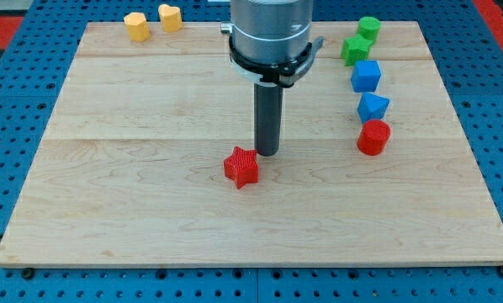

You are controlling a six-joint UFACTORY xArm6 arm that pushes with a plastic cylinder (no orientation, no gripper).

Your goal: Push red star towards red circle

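Observation:
The red star [241, 167] lies near the middle of the wooden board [150, 210]. The red circle [373, 137], a short cylinder, stands toward the view's right, about level with the star but slightly higher in the view. My tip [267, 154] rests on the board just to the upper right of the star, very close to or touching its right edge. The tip is between the star and the circle, far closer to the star.
A blue triangle-like block [373, 107] sits just above the red circle, a blue cube [366, 76] above that, then a green star [356, 49] and a green round block [369, 28]. Two yellow blocks [136, 26] [170, 17] sit at the top left.

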